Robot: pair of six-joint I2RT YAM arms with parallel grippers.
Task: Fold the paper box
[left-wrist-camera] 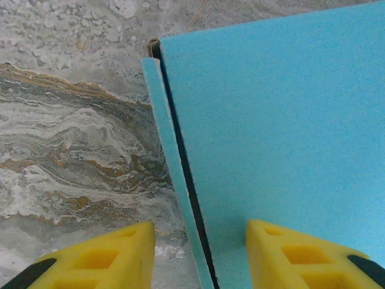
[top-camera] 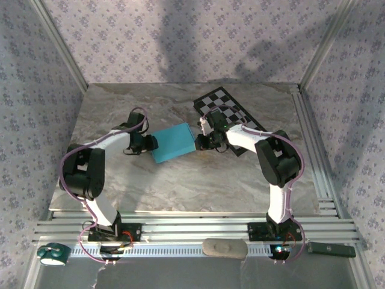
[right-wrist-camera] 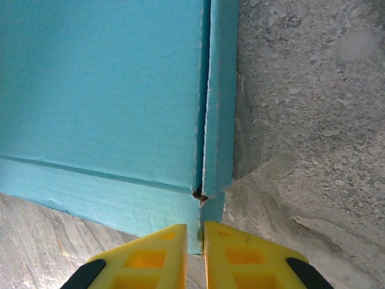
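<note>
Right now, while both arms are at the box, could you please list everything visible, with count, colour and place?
paper box: one, turquoise, closed, mid-table between the grippers
checkerboard: one, black and white, far right of the table, partly behind the right arm
table: one, grey-brown marble pattern
round object: one, dark teal and white, near-left corner, off the table
oblong object: one, grey, on the front rail between the arm bases
bar-shaped object: one, dark, on the front rail, far right
walls: three, lilac patterned
left gripper: one, yellow fingers, open astride the box's left edge
right gripper: one, yellow fingers, pinched at the box's right corner
</note>
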